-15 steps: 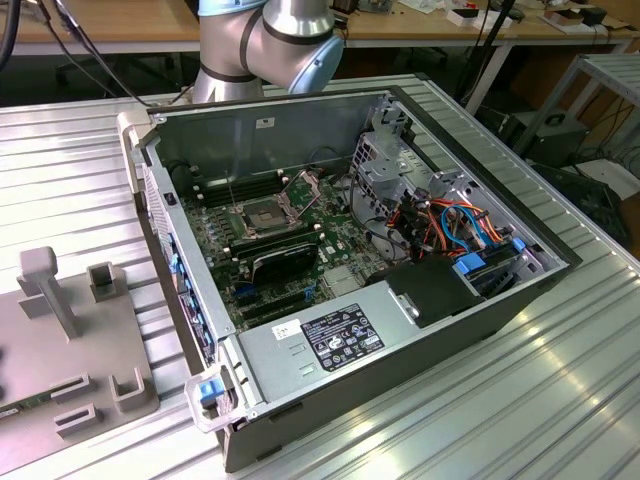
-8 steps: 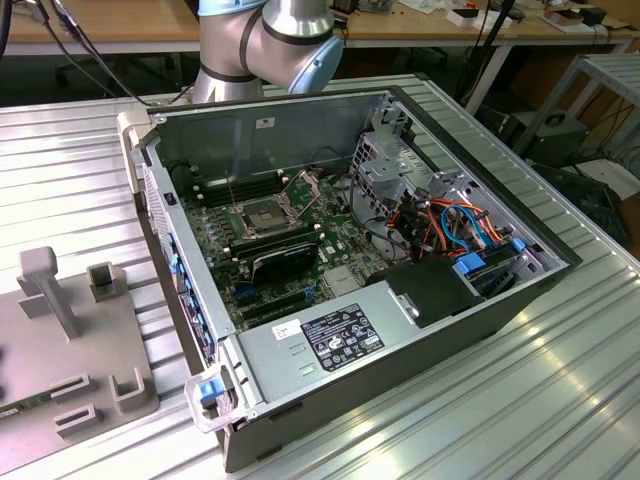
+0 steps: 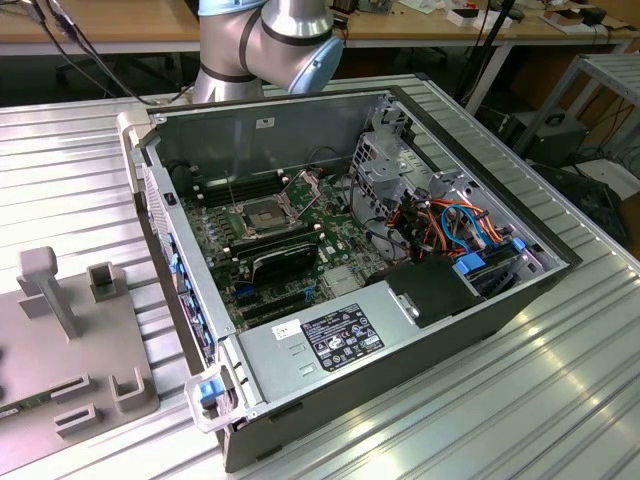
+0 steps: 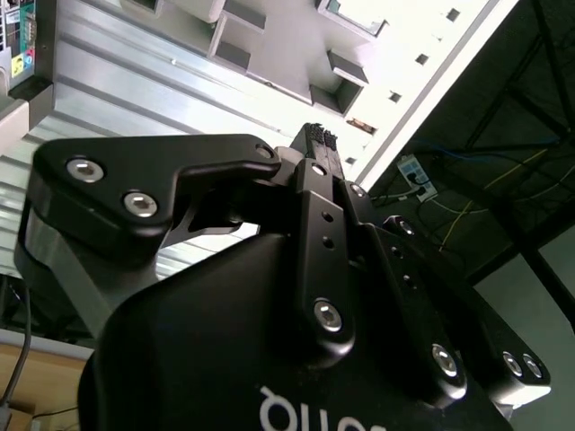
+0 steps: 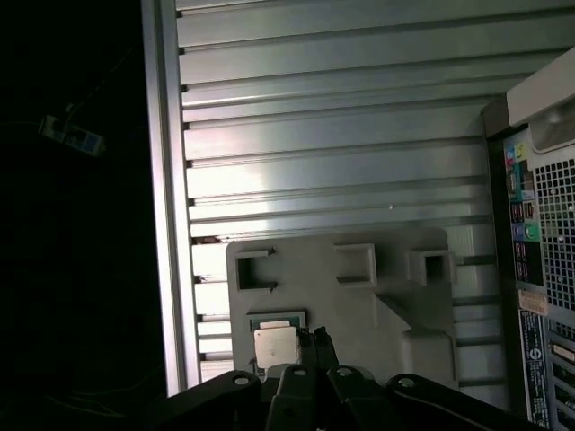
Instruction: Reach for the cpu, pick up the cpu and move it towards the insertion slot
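The cpu [image 5: 275, 347] lay flat, pale metal face up, in a shallow square seat on the grey fixture plate [image 5: 314, 287]. It was well below the tips of the pincer [image 5: 311, 339] and I could see no contact between them. Going from the biggest thing down, the ribbed aluminium table [image 3: 560, 400] spread beneath the pincer and carried everything else. On it stood the open computer case [image 3: 250, 130], whose perforated rear wall I saw in the first wrist view off to one side of the pincer, well apart from the tips. The arm [image 3: 268, 40] rose behind the case in the exterior view. The fixture plate sat directly below the pincer, with its small raised holders ranged ahead of the tips. From my screens the pincer read as clenched on nothing. In the second wrist view its black fingers [image 4: 316, 180] ran up side by side and met at the tips, and in the first wrist view the two tips stood drawn together over the plate. The insertion slot [image 3: 258, 214] lay on the board inside the case, far from the pincer, its silvery frame around a dark centre. Its thin metal bracket [image 3: 303, 186] was swung up open.
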You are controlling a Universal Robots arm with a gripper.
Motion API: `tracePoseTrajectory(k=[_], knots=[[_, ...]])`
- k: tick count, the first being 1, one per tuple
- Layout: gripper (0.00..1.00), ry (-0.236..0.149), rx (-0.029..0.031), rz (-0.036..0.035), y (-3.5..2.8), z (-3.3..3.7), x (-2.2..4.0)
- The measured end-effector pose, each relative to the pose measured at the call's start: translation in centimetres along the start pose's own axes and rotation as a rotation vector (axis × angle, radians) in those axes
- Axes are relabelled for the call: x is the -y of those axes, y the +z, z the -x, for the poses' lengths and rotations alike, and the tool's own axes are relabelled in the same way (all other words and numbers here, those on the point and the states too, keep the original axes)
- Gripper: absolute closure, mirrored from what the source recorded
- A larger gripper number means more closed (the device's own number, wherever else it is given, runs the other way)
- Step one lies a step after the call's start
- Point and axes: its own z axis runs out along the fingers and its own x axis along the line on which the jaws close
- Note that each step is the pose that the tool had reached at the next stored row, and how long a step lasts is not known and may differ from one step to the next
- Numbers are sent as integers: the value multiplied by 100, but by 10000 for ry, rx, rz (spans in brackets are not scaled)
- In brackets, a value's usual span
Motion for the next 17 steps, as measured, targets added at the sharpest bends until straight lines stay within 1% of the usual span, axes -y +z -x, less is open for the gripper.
tracePoseTrajectory(k=[1,3,7,8,11,13,17], knots=[[89,2,3,1,9,-24,14],[89,4,17,2,36,-94,79],[89,-1,29,3,78,-207,106],[89,-2,31,3,93,-261,113],[89,-10,32,2,110,-357,126],[89,-20,32,4,112,-389,128],[89,-24,31,4,112,-398,129]])
